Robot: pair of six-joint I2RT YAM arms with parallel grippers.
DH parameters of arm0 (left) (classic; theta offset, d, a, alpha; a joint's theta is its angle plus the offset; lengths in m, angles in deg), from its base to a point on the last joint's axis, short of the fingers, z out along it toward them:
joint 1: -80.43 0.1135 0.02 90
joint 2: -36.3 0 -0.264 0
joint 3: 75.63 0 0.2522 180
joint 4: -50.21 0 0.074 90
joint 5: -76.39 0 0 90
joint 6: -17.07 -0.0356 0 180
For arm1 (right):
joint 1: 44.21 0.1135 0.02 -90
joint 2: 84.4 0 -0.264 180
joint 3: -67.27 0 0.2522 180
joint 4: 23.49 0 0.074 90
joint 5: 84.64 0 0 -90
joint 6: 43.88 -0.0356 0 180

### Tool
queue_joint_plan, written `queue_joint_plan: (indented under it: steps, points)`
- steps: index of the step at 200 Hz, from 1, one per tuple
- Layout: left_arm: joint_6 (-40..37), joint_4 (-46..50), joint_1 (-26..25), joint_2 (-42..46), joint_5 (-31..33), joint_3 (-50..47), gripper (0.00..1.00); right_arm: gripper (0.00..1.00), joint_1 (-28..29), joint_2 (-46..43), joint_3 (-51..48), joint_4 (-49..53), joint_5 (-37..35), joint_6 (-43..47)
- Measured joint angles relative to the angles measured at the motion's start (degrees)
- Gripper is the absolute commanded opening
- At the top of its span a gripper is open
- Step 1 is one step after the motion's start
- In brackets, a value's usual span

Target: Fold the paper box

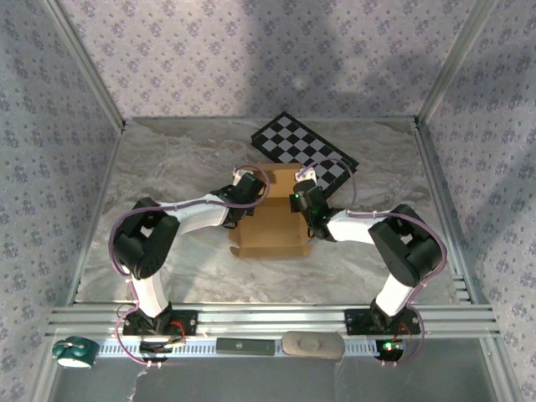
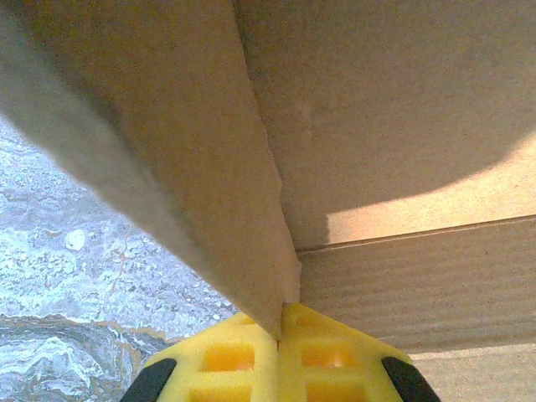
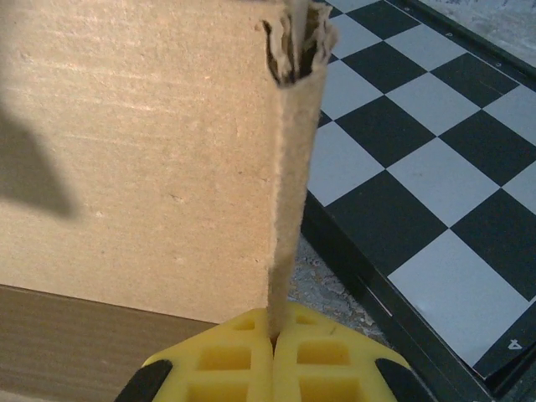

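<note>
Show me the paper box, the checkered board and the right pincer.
paper box (image 1: 270,236), overhead view, its near panel.
checkered board (image 3: 385,218), right wrist view, a black square.
right pincer (image 3: 275,342), right wrist view, between its yellow fingertips.

We see a worktop (image 1: 167,167) w/ a grey-white marble pattern. Directly on it lie 2 things. The paper box (image 1: 272,234), tan cardboard, sits approx. at the centre. A black-and-white checkered board (image 1: 293,138) lies flat behind it, towards the far right, turned at an angle, its edge just beside the box.
</note>
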Motion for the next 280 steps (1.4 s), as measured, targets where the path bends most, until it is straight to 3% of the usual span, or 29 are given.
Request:
queue_joint_plan:
  steps: [15,22,31,45,72,94,113,158,194,236,264,280]
  points:
    - [0.0,0.0,0.0,0.0,0.0,0.0,0.0,0.36,0.3,0.0,0.0,0.4,-0.5,-0.3]
    - [0.0,0.0,0.0,0.0,0.0,0.0,0.0,0.46,0.6,-0.2,0.1,1.0,-1.0,-0.4]
    - [-0.2,0.0,0.0,0.0,0.0,0.0,0.0,0.53,1.2,-0.6,0.2,2.4,-2.0,-0.4]
    - [-0.7,0.0,0.0,0.0,0.0,0.0,0.0,0.56,3.1,-2.5,0.0,4.8,-4.4,0.1]
    - [-2.5,0.1,0.0,0.1,-0.2,0.0,0.0,0.57,7.7,-11.1,-4.7,2.8,-7.4,5.9]
    - [-4.2,2.1,0.0,0.2,-0.2,1.1,0.0,0.58,10.9,-20.3,-10.4,-0.8,-7.6,17.1]
    - [-5.5,3.2,0.0,0.8,-0.2,2.1,0.0,0.59,11.6,-23.1,-9.9,-0.9,-7.5,26.7]
    - [-7.1,4.5,0.3,1.9,-0.6,2.9,0.0,0.62,9.9,-15.5,2.1,3.1,-6.1,44.8]
    - [-9.2,4.0,0.4,3.1,-1.2,2.4,0.0,0.62,5.8,-10.9,6.5,5.1,-5.6,50.2]
    - [-11.5,3.7,0.3,5.8,-2.2,1.2,0.0,0.61,5.9,-7.5,9.0,8.0,-3.4,52.6]
    - [-13.4,2.2,0.1,7.3,-3.7,0.5,0.0,0.53,5.8,-5.1,10.2,9.6,-3.7,52.8]
    - [-14.5,1.2,-0.3,8.7,-4.6,-0.7,0.0,0.36,5.8,-4.1,11.6,10.5,-4.3,52.9]
